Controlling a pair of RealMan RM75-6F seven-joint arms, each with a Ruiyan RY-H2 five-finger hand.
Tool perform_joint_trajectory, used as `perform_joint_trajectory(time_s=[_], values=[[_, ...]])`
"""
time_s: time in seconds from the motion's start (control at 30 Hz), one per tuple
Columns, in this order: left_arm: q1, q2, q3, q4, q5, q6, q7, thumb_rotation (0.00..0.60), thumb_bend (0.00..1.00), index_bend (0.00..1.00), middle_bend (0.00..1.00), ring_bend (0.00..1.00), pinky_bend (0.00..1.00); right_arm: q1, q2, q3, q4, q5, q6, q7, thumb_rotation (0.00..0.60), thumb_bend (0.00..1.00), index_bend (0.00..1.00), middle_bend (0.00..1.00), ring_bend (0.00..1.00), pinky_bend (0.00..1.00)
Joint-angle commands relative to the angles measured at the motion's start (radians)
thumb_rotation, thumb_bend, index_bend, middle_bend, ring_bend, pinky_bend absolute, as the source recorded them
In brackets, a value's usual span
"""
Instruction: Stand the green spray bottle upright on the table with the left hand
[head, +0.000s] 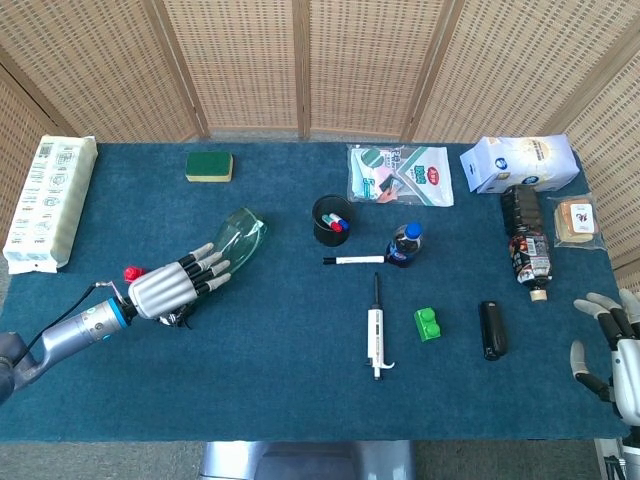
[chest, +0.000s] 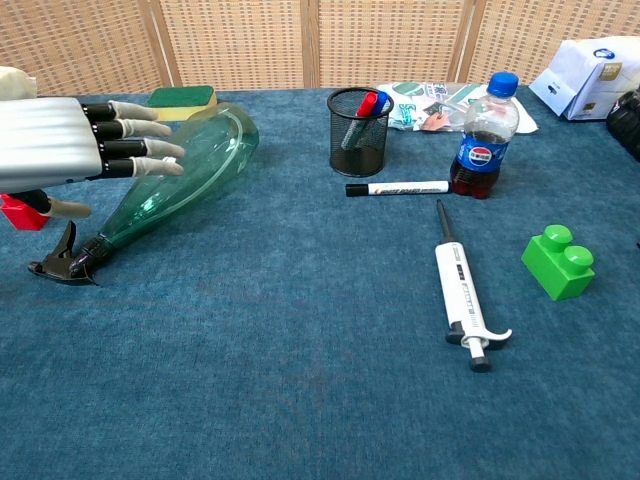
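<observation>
Blue table covering (head: 300, 380) was noted beneath the green spray bottle (chest: 185, 170), found lying on its side, nozzle toward the robot. Left hand (chest: 75, 140) was held above its neck, fingers spread, nothing grasped, evidently positioned for gripping.

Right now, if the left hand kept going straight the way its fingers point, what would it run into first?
Most likely the green spray bottle, which lies on its side. The left hand is open above the bottle's narrow part, fingers pointing toward its wide base. Height is unclear, so it might pass just over it.
</observation>
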Motion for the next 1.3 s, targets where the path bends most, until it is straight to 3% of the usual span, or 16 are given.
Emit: perform_joint_trajectory(time_s=[0.03,0.87,1.3], values=[[-0.013,-0.019,0.017,0.038,0.019,0.031,-0.028,0.600,0.28,0.00,0.00,0.00,0.00,-0.001,0.000,-0.001,-0.001,0.001,0.000,-0.001,0.600,0.55,0.25,0.23,0.02,0.07],[-0.060,-0.101,0.138,0.237,0.078,0.034,-0.104,0.600,0.28,0.00,0.00,0.00,0.00,0.004,-0.001,-0.003,-0.016,0.011,-0.010,-0.008,0.600,0.56,0.24,0.23,0.02,0.07],[-0.042,-0.171,0.107,0.286,0.010,0.032,-0.096,0.600,0.28,0.00,0.00,0.00,0.00,-0.006,0.008,-0.009,-0.012,0.008,-0.003,0.022,0.600,0.56,0.24,0.23,0.02,0.07]])
